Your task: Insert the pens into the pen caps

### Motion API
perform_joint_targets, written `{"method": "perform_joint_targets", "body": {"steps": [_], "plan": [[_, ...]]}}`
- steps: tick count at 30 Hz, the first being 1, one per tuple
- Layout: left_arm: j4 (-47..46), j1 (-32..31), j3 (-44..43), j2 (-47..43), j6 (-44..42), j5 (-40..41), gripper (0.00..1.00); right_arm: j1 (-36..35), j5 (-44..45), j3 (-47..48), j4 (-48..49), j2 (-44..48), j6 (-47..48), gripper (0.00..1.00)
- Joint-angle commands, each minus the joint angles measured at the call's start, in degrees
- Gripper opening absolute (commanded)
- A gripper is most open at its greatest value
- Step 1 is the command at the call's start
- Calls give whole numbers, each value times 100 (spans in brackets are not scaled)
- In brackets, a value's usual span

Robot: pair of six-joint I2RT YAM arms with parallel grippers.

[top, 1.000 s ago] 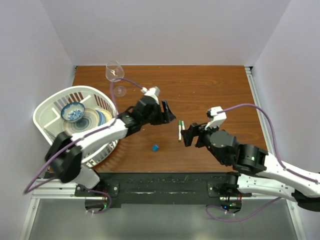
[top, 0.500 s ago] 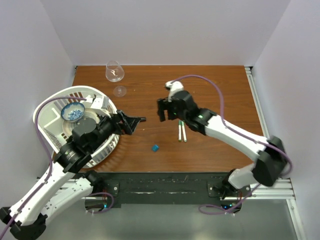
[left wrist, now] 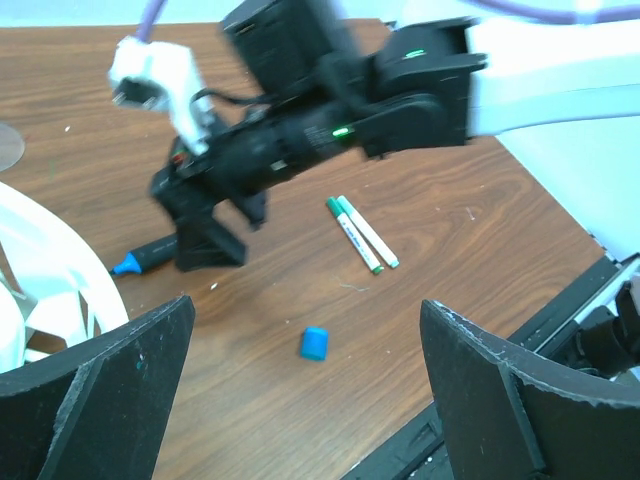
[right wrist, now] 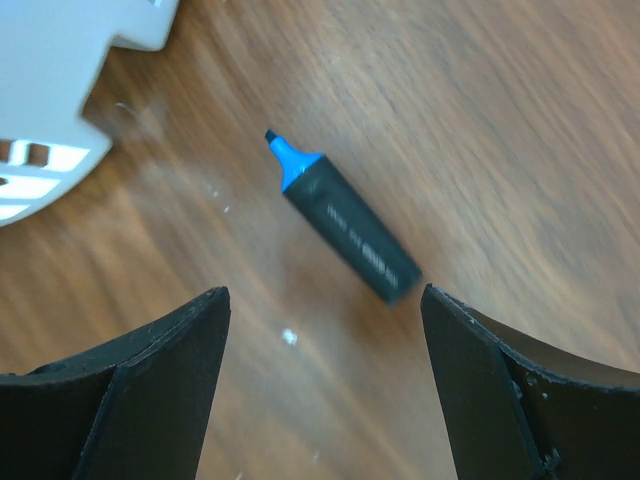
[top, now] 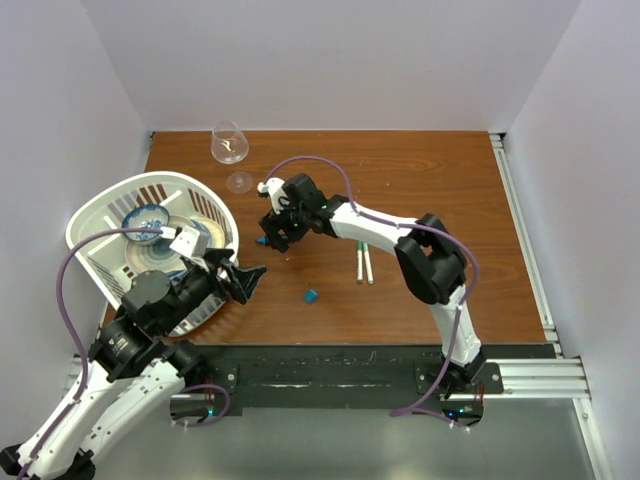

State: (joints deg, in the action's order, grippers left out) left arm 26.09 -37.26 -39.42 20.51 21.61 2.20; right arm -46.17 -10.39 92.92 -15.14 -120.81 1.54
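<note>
Right wrist view: outstretched right pincer [right wrist: 322, 292] hovers, jaws apart, over a blue-tipped pen [right wrist: 345, 225].

Brown wood-grain table [top: 430, 170] in the middle. Plain white walls [top: 330, 60] on 3 sides. Black rail [top: 330, 365] along the near edge, silver rail [top: 515, 220] along the right edge. Grey floor [top: 330, 445] below. Light soft and even.

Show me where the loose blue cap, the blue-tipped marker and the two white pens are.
blue cap [left wrist: 314, 343], left wrist view, its middle
blue-tipped marker [right wrist: 352, 238], right wrist view, middle of its dark body
white pens [left wrist: 355, 237], left wrist view, mid-barrel of the left one
</note>
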Motion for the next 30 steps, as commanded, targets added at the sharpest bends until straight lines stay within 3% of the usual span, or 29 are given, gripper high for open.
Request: {"method": "perform_joint_targets", "body": {"steps": [1, 7, 18, 24, 30], "plan": [[-323, -1, 75, -179, -253, -185, 100, 3, -262, 804, -306, -354, 496, 81], [-323, -1, 84, -214, -253, -193, 100, 3, -244, 1438, -613, -890, 795, 81], [-332, -1, 119, -364, -253, -158, 100, -50, -226, 1746, -684, -1374, 681, 75], [-332, -1, 119, -364, -253, -141, 100, -225, 318, 1738, -684, -1515, 602, 61], [-324, 8, 127, -381, -236, -97, 100, -252, 977, 1150, -236, -1200, 242, 40]]}}
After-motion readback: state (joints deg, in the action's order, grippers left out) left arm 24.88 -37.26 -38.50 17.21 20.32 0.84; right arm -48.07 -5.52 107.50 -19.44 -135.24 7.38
